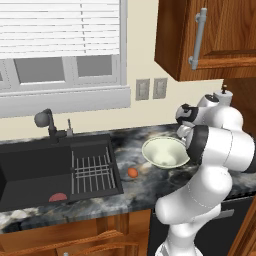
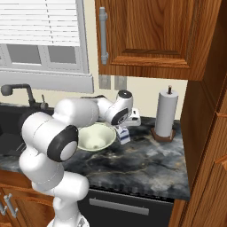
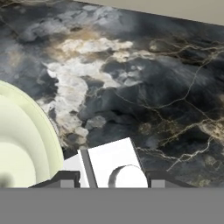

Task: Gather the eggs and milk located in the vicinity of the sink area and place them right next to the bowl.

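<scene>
The milk (image 2: 124,135), a small white carton with a bluish patch, hangs close over the counter just right of the bowl (image 2: 94,137), with my gripper (image 2: 127,126) shut on it from above. In the hand view the carton's white top (image 3: 114,160) sits between my two dark fingertips (image 3: 65,180), and the bowl's pale rim (image 3: 38,131) curves in at the left. The egg (image 1: 132,172), small and orange-brown, lies on the counter between the sink (image 1: 35,172) and the bowl (image 1: 165,152). Whether the carton touches the counter I cannot tell.
A wire rack (image 1: 92,170) lies in the sink's right part, with a flat red piece (image 1: 58,197) at its front and a dark faucet (image 1: 47,122) behind. A tall paper-towel roll (image 2: 166,113) stands at the back right. Dark marble counter (image 2: 146,164) spreads right of the bowl.
</scene>
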Motion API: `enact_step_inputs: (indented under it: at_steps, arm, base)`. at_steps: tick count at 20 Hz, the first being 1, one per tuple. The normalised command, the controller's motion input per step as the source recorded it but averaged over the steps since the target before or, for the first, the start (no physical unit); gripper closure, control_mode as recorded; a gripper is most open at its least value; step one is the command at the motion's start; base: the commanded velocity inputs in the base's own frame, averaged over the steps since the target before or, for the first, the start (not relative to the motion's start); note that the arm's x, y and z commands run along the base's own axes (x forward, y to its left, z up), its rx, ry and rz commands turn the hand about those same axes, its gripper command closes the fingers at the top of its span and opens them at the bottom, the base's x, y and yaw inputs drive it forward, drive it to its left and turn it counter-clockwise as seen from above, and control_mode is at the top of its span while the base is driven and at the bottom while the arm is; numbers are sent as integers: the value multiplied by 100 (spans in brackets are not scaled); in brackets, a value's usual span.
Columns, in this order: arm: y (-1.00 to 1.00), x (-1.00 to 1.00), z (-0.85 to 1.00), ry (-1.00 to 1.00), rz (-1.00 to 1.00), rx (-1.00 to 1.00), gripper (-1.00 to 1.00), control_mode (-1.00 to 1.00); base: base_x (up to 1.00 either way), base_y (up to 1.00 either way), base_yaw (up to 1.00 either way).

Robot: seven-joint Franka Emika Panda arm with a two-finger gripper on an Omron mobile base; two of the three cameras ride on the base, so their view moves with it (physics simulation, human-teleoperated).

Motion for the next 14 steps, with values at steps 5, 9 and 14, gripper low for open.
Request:
enact_step_inputs:
  at_steps: [5, 9, 14]
  arm:
    - [0, 0, 0, 0, 0, 0, -100, -100]
    - [0, -1, 0, 0, 0, 0, -100, -100]
    - [0, 0, 0, 2, 0, 0, -100, -100]
  base:
    - [0, 0, 0]
    - [0, 0, 0]
    - [0, 0, 0]
